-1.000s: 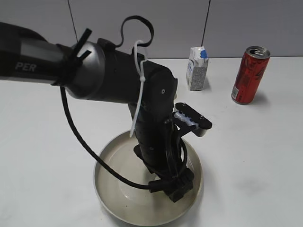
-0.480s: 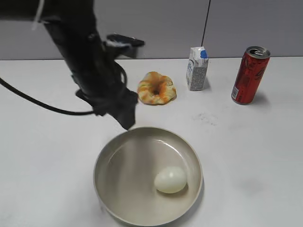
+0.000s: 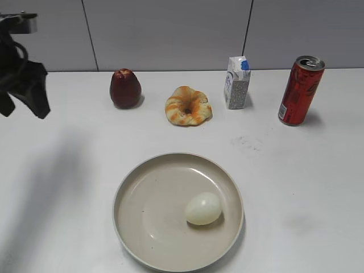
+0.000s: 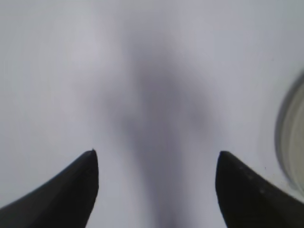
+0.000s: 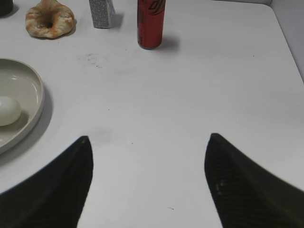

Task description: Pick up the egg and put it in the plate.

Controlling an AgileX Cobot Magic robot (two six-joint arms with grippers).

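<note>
Egg (image 3: pixel 203 208) loose in plate (image 3: pixel 136 187); both claws wide, empty — you bump rim, egg rolls out

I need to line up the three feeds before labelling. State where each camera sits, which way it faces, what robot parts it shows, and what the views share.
Exterior view: raised in front, angled down across the table toward the back wall; left gripper at the left edge.
Left wrist view: on the left arm, looking down at bare table; two open fingertips, plate rim at right.
Right wrist view: on the right arm, looking across the table; open fingertips.
Shared: exterior and right wrist views both show the egg in the plate, pastry, carton and can.
</note>
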